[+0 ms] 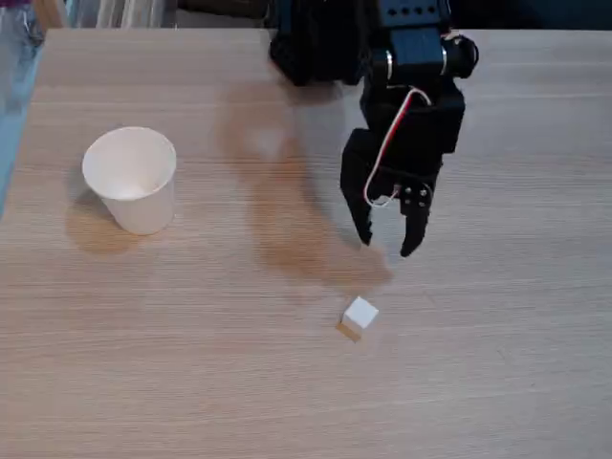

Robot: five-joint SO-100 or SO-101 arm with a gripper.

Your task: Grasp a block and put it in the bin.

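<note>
A light wood-grain table point(191, 382) takes up nearly all of the fixed view, its far edge running along the top of the picture. Its surface is pale tan with fine horizontal grain lines.

The black robot arm point(411, 57) comes in from the top edge, right of centre, with a bulky dark base part at the upper middle and a servo housing below it. A red and white wire point(387, 153) loops down the front of the wrist section. The arm casts a soft brownish shadow point(287, 220) on the table to its left, stretching down toward the area under the fingers.

The gripper point(387, 247) points down toward the near side of the table. Its two black fingers are spread, with a clear gap of bare table visible between the tips, and nothing is held between them. Whether the tips touch the table or hang just above it cannot be told from this angle.

The white paper cup point(132, 182) stands upright at the left side of the table, well apart from the arm. Its wide round rim faces up and its inside looks plain white.

The block point(359, 316), a tiny white cube with a tan shadow beside it, lies on the table near the gripper, just below the fingertips in the picture and slightly left of them, not touching either finger. It is far right of the cup.
</note>
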